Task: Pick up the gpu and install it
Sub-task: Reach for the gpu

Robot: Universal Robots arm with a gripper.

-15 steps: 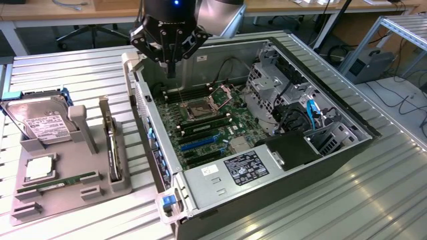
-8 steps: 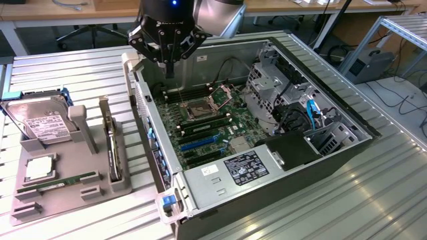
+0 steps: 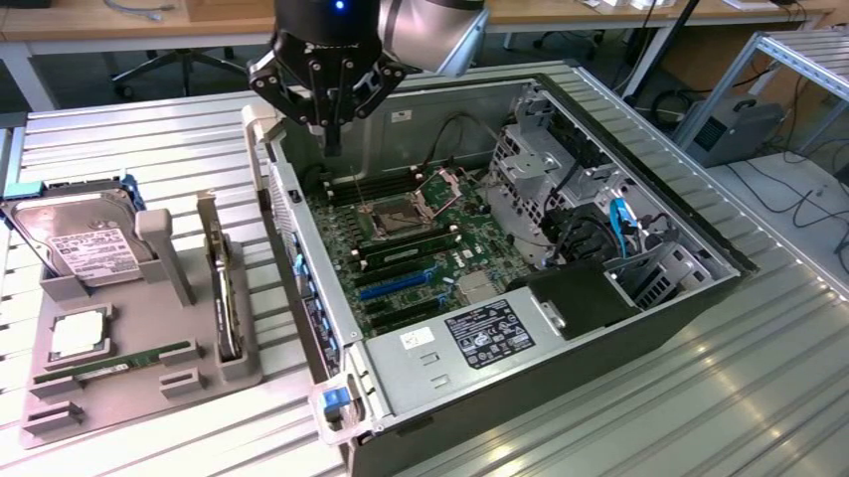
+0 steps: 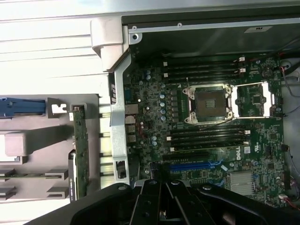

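The black robot gripper point(image 3: 332, 139) hangs over the rear edge of the open dark-metal computer case point(image 3: 531, 407), its jaws pressed together with nothing between them. The gpu point(image 3: 226, 293), a thin dark rectangular expansion card with a pale metal bracket at one end, stands on its edge in a slot of the grey plastic parts holder point(image 3: 93, 407) on the exterior view's left, well apart from the gripper and just outside the case wall. In the wrist view the card point(image 4: 80, 150) shows edge-on as a narrow green strip beside the case frame. On the green motherboard point(image 3: 444, 248) the long blue expansion slot point(image 3: 396, 286) lies bare, with no card seated in it. Judged from this, the task is at its very start: the card has not been grasped or lifted, and the whole of the pick-up, the carry into the case and the seating in a slot remains undone
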